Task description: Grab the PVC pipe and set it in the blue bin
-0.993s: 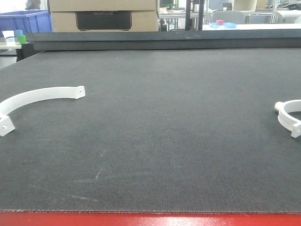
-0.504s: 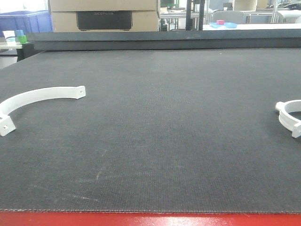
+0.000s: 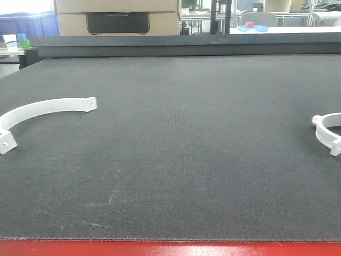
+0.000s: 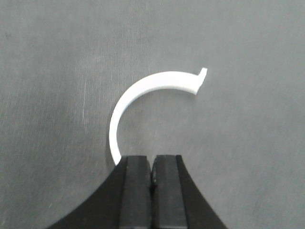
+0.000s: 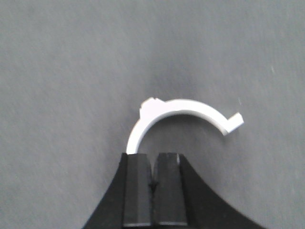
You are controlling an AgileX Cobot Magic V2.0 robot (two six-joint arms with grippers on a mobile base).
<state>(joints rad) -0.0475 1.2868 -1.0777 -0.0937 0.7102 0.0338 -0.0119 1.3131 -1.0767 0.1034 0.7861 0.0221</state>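
- Right gripper (image 5: 153, 164): fingers (image 5: 138, 191) clenched together, holding nothing.
- Pipe (image 5: 186, 106) flat on mat (image 5: 71, 57) just past the fingertips, arching 11 to 2 o'clock.
- Left gripper (image 4: 151, 164): likewise clenched, empty.

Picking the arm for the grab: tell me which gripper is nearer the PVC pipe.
Right. The right gripper hangs over the PVC pipe, the left gripper over the long white arc across the table.
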